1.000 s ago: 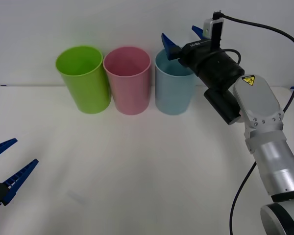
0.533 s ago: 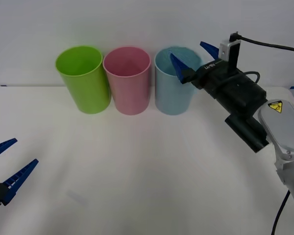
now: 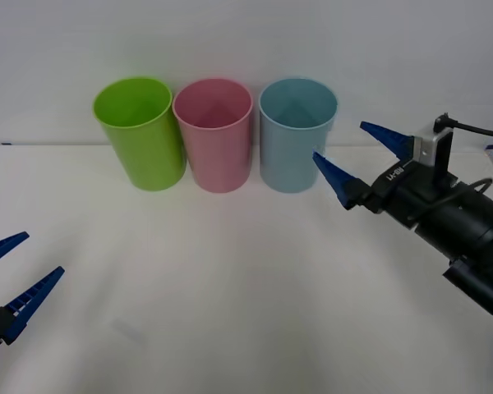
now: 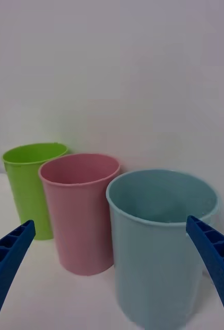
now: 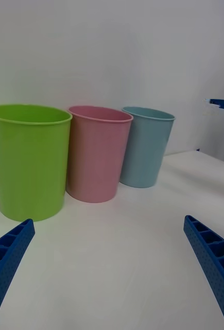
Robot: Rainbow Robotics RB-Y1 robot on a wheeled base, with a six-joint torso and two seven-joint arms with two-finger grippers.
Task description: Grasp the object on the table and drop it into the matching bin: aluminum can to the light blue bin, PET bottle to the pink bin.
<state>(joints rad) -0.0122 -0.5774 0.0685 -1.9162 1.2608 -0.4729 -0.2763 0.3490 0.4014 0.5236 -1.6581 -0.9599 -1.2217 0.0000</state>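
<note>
Three bins stand in a row at the back of the white table [image 3: 230, 279]. The light blue bin [image 3: 294, 139] [image 4: 158, 258] [image 5: 142, 149] is the rightmost and the pink bin [image 3: 215, 139] [image 4: 81, 221] [image 5: 96, 154] is in the middle. My right gripper [image 3: 339, 140] [image 4: 110, 221] hangs open just right of and in front of the light blue bin, above rim height, holding nothing. My left gripper [image 3: 43, 253] [image 5: 109, 220] stands open and empty well above the table at the front left. The aluminum can and the PET bottle are out of view.
A lime green bin [image 3: 144, 135] [image 4: 27, 180] [image 5: 29, 165] stands left of the pink one, almost touching it. A plain white wall rises behind the bins. The tabletop stretches wide in front of them.
My right gripper has come away from above the light blue bin, moving down and to the right, toward me. It stays open. The left arm has not moved.
</note>
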